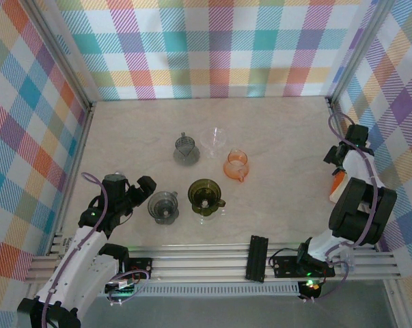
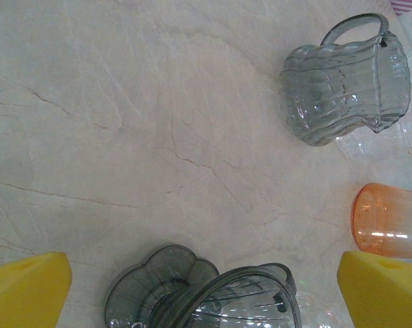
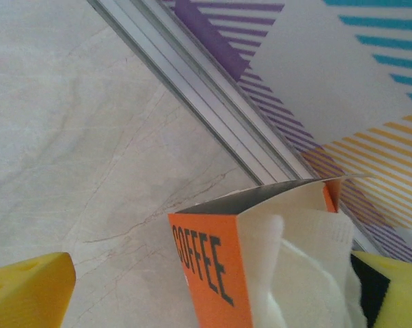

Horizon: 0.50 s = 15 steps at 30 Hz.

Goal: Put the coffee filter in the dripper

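Over the table [image 1: 281, 130], seen from above, five glass vessels stood in a loose cluster: two grey, one clear, one orange and one dark green. The left claw [image 1: 143, 193] lay just beside the grey dripper [image 1: 163, 207], and the right claw [image 1: 337, 171] hung at the orange box [image 1: 338, 187] by the right wall.

At the left wrist, the yellow fingers [image 2: 28, 290] were spread wide and held nothing – the grey dripper sat low between them.

At the right wrist, the claw stood released around the box, with the white coffee filters [image 3: 301, 273] inside it.
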Each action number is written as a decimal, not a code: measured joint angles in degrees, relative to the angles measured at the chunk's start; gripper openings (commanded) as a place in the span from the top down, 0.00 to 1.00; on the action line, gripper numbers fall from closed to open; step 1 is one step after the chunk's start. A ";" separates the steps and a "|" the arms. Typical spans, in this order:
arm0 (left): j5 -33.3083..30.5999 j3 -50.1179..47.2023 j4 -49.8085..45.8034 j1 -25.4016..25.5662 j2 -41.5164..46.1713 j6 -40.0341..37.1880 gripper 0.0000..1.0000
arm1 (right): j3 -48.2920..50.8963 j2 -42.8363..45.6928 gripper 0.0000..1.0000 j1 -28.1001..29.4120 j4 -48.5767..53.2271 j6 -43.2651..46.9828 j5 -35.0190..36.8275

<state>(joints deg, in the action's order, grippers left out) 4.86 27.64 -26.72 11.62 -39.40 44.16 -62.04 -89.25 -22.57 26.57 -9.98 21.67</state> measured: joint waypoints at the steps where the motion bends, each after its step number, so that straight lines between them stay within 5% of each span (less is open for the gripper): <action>1: 0.02 0.00 0.09 0.00 -0.09 0.04 0.00 | -0.07 0.52 0.01 0.00 0.02 -0.02 0.00; 15: 0.11 0.00 1.46 0.00 -0.28 1.09 0.00 | -2.84 3.93 0.01 -0.04 2.19 0.31 -0.11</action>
<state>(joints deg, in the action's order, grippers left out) 4.97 27.64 -25.26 11.62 -39.68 45.25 -64.88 -85.32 -22.61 28.75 -9.67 21.56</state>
